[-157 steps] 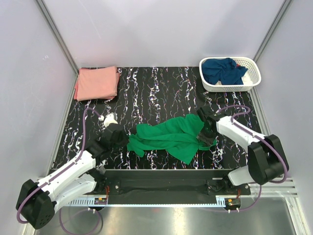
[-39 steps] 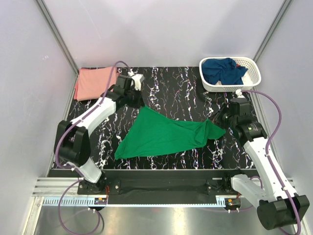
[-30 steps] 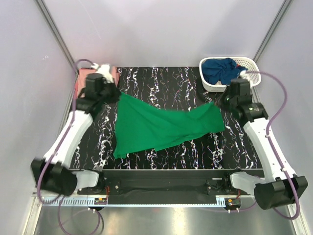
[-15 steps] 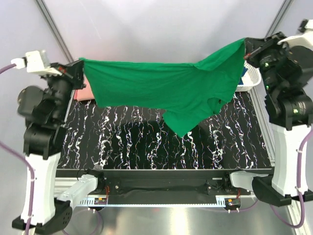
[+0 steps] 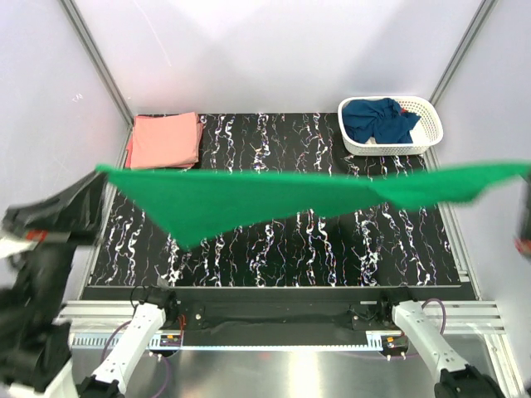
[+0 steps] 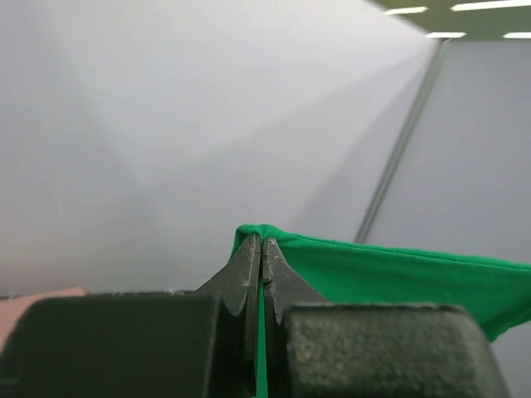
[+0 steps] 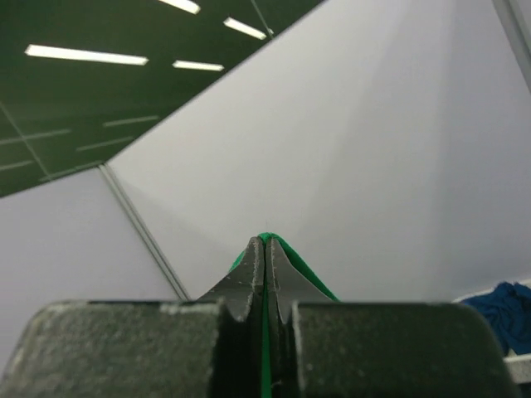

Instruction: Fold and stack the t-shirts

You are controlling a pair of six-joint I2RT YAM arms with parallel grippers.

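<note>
So, left fingers [image 6: 246,274] and right fingers [image 7: 247,278] are now clamped on the green t-shirt [image 5: 249,195]. It went from crumpled on the surface [image 5: 332,249] to stretched mid-air, probably unfurled (blurry). Next: lay flat, fold.

White plastic lattice basket [image 5: 390,148] sits at far right corner of black, white-veined table [image 5: 332,249]; pale enclosure walls [image 5: 274,50] on three sides, brushed metal ledge [image 5: 274,373] along near edge.

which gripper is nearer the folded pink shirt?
Left. The left gripper holds the green shirt aloft at the left edge, near the pink shirt; the right gripper holds its other end at the far right, on the basket side.
</note>
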